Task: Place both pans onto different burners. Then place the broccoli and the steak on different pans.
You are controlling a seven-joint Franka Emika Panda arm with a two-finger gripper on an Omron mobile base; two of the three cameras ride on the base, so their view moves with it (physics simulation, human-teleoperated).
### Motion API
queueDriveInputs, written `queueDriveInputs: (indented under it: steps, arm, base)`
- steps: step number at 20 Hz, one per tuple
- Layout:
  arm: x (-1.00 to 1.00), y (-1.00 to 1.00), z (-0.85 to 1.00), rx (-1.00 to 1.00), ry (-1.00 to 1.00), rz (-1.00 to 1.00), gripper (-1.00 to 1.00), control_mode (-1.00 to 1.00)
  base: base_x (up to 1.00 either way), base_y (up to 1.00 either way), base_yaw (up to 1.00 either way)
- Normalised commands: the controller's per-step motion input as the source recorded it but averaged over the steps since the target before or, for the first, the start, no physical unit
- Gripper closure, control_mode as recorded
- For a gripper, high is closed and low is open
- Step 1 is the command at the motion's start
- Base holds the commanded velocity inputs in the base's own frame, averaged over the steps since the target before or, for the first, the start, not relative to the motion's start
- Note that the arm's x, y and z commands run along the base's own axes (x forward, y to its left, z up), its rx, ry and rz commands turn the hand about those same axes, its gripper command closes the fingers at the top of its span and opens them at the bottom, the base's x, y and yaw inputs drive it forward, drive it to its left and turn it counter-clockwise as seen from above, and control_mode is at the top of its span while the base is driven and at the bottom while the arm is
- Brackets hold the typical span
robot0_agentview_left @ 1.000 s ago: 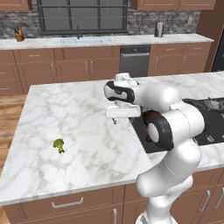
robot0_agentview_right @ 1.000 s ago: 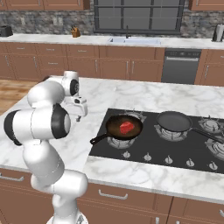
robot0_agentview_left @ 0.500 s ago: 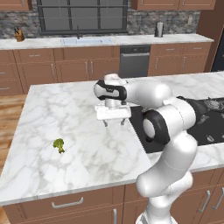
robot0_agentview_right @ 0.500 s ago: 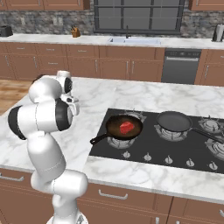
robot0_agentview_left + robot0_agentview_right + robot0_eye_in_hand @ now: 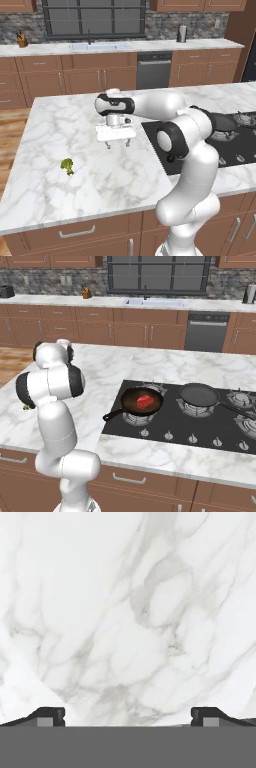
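Our arm reaches across the counter point(image 5: 75, 125), pincer point(image 5: 117, 144) pointing down, jaws wide apart, holding nothing. Broccoli point(image 5: 67, 166) lies at its 8 o'clock; steak point(image 5: 145, 401) sits in the brown pan point(image 5: 138, 403).

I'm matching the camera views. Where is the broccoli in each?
Left base view: broccoli on the counter, lower left, left of the end effector.
Right base view: green speck at the arm's left edge.
Hand view: marble under the open end effector.
Shared landmark: the marble counter.
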Motion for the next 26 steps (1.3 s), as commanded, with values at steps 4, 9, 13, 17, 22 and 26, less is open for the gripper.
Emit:
queueDriveInputs:
  steps: [4, 9, 13, 17, 22, 26]
  arm:
    - [0.00, 0.41, -0.19, 0.00, -0.01, 0.04, -1.00, -1.00]
    - [0.03, 0.28, -0.12, 0.03, -0.18, 0.03, -1.00, -1.00]
    - [0.08, 0.26, -0.02, 0.11, -0.29, 0.01, -1.00, -1.00]
    - [0.20, 0.29, -0.14, 0.12, -0.20, 0.03, -1.00, -1.00]
    - [0.21, 0.35, -0.02, 0.03, -0.07, 0.09, -1.00, -1.00]
    - [0.02, 0.40, 0.00, 0.00, 0.00, 0.08, -1.00, -1.00]
  base:
    - [0.00, 0.00, 0.00]
    - [0.00, 0.00, 0.00]
    - [0.00, 0.00, 0.00]
    - [0.00, 0.00, 0.00]
    - [0.00, 0.00, 0.00]
    - [0.00, 0.00, 0.00]
